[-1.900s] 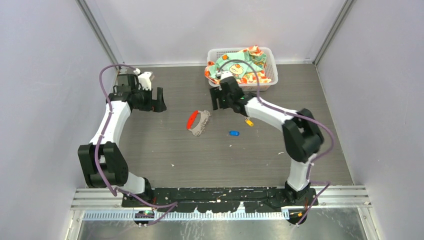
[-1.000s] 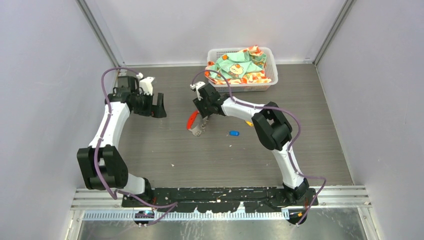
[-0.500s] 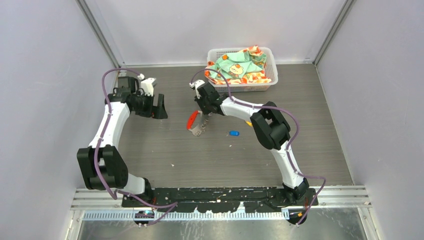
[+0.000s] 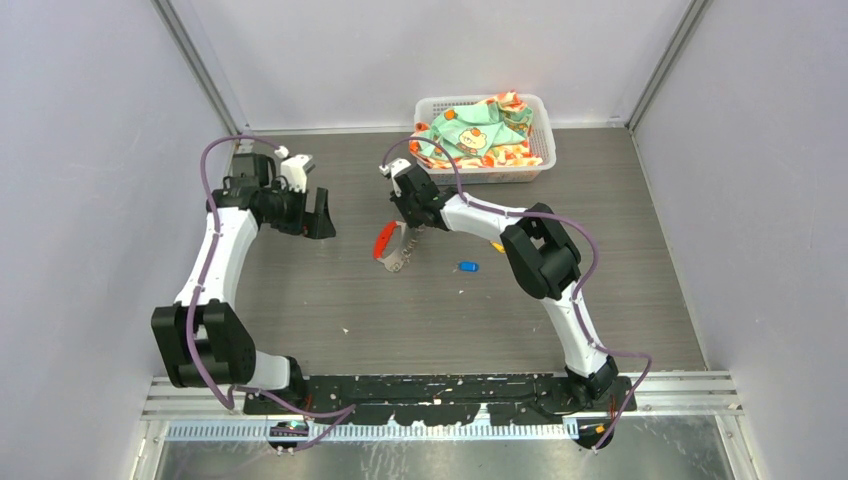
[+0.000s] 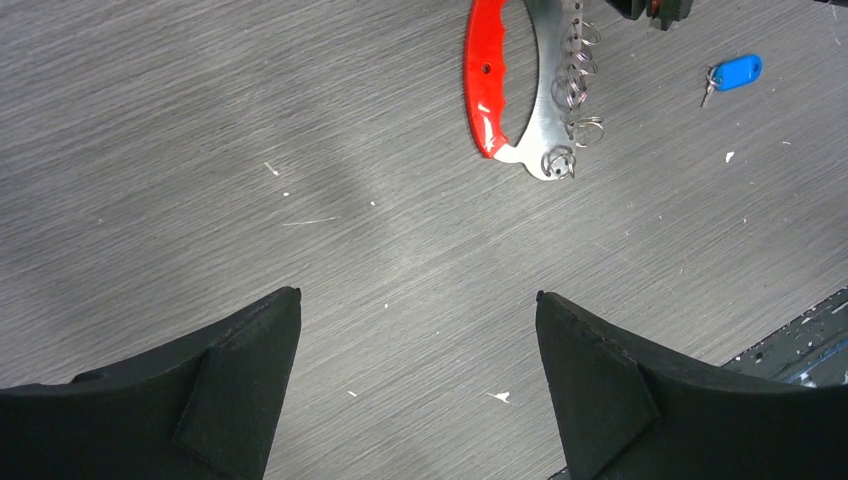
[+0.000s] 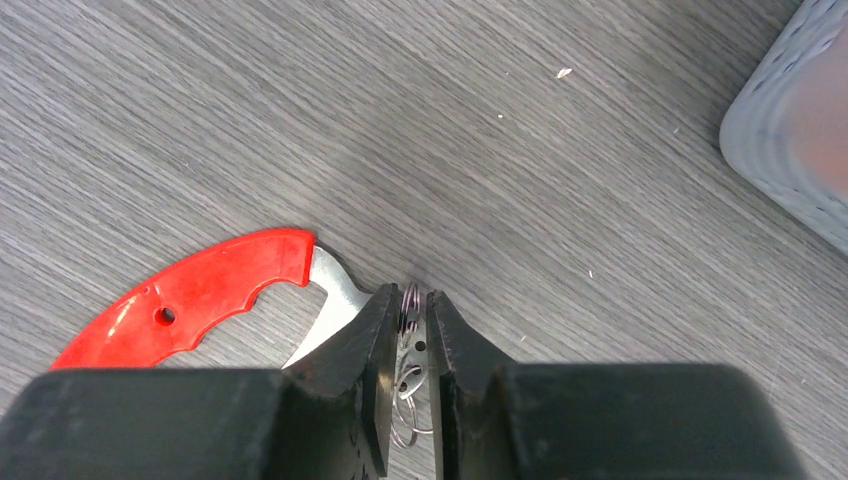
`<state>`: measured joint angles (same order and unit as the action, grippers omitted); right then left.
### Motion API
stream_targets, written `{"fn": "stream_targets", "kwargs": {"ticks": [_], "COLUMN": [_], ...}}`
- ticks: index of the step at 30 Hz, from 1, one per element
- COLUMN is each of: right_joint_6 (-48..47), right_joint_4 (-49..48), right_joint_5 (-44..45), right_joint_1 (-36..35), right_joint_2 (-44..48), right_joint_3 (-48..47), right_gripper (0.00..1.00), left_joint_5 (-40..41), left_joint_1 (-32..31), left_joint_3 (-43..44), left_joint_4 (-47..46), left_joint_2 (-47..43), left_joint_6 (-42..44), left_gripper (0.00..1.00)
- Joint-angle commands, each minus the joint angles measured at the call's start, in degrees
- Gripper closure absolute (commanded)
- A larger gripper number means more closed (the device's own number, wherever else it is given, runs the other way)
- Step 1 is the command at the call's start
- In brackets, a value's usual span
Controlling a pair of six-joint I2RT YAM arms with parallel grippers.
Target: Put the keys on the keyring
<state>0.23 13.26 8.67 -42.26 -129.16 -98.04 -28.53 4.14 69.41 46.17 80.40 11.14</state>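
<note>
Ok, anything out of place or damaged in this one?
Nothing damaged. Small white flecks litter the grey wood-grain table, and the crumpled patterned cloth bulges over the rim of the white plastic basket.

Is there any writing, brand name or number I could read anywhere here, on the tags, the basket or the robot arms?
None: no text can be read in any view.
Keyring: red handle plain, only a small hole.
Blue key tag: blank as far as it shows.
Cloth in the basket: cartoon print, any lettering too small to read.
</note>
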Motion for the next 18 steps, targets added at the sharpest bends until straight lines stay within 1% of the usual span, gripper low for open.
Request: {"fn": "stream_targets", "kwargs": {"ticks": [1,3,7,8,14,18], "right_joint_6": [-1.1,-1.1,-0.9,-0.9,-0.3,2.3], "right_joint_4": [-2.4,-2.2,-1.9,-1.8,-1.5,-1.9], "right_joint_5": [1.4,1.2,0.6,0.5,-0.6,-5.1], "right_joint_1": [0.0,0.0,0.1,0.0,0.0,0.0], "right_joint_2": [-0.1,0.1,0.6,0.7,3.8,11.3], "right_joint_3": [-0.8,-0.4,0.3,0.4,1.4,2.6], "right_gripper": [0.80,0.83,0.97,0.99,0.99,0.99], "left_joint_5": [-1.8,-1.7,-1.7,-1.6,-2.1,-6.0], "left_joint_1": [-0.2,-0.2,-0.3,-0.3,-0.4,-0.5], "left_joint_3": [0.4,0.5,0.5,0.5,1.0,1.5], "left_joint_4": [0.9,1.1,1.2,1.3,2.0,3.0], "left_joint_2": [-2.3,-2.4,-2.7,-2.8,-3.6,-5.6], "left_joint_6": [1.0,1.1,1.3,1.4,1.3,3.5], "left_gripper": [0.12,0.12,0.11,0.11,0.12,0.14]}}
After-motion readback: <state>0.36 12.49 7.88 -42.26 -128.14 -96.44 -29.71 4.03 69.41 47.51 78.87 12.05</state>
